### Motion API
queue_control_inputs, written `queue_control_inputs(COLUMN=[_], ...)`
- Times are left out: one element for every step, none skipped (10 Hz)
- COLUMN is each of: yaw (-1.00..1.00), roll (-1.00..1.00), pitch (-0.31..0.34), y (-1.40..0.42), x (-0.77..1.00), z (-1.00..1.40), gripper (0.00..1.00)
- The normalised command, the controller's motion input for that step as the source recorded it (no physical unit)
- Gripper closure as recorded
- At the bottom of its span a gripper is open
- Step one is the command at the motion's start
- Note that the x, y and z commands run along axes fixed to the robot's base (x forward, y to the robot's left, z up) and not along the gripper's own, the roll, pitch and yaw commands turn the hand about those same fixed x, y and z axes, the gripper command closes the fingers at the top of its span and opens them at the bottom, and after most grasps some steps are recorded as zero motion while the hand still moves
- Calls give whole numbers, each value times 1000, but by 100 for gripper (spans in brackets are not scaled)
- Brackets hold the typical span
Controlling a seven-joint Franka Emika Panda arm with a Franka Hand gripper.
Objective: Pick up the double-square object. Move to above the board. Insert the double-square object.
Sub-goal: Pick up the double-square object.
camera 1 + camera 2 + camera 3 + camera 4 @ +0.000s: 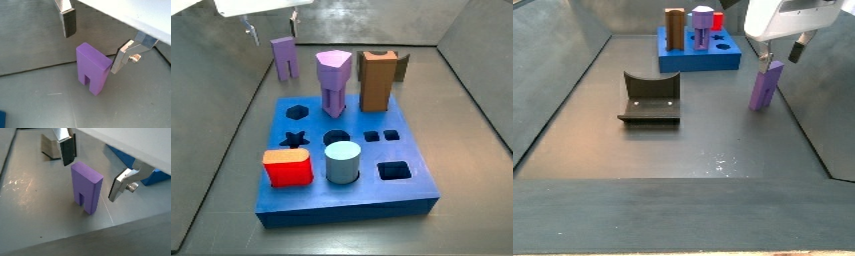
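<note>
Plastic, by its matte look: the tall light-purple double-square block (86, 187) seems rigid and light (a judgement), its smooth flat sides suiting a pinch across the solid upper half, above the slot dividing its two square legs. It stands upright on the grey bench (673, 150) near a side edge, apart from the thick blue board (352, 160) with shaped holes. The pincer (93, 170) hangs spread, straddling the block's top, its pads apparently not touching.

No readable text, labels, brands or numbers anywhere. Hand (93, 170) hangs open above the double-square object (86, 188), unmarked; the board (345, 150) and fixture (649, 98) carry no markings either.
</note>
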Motion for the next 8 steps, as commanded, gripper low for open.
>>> queue_control_inputs(yaw=[246,23,0,0,0,0,0,0], roll=[0,0,0,0,0,0,0,-120], pitch=[-100,-51,-23,0,0,0,0,-89], y=[0,0,0,0,0,0,0,0], x=[0,29,89,123,160,209,143,0], z=[-251,-334,-354,-283,-251,-229,-203,-91], gripper=[0,0,0,0,0,0,0,0])
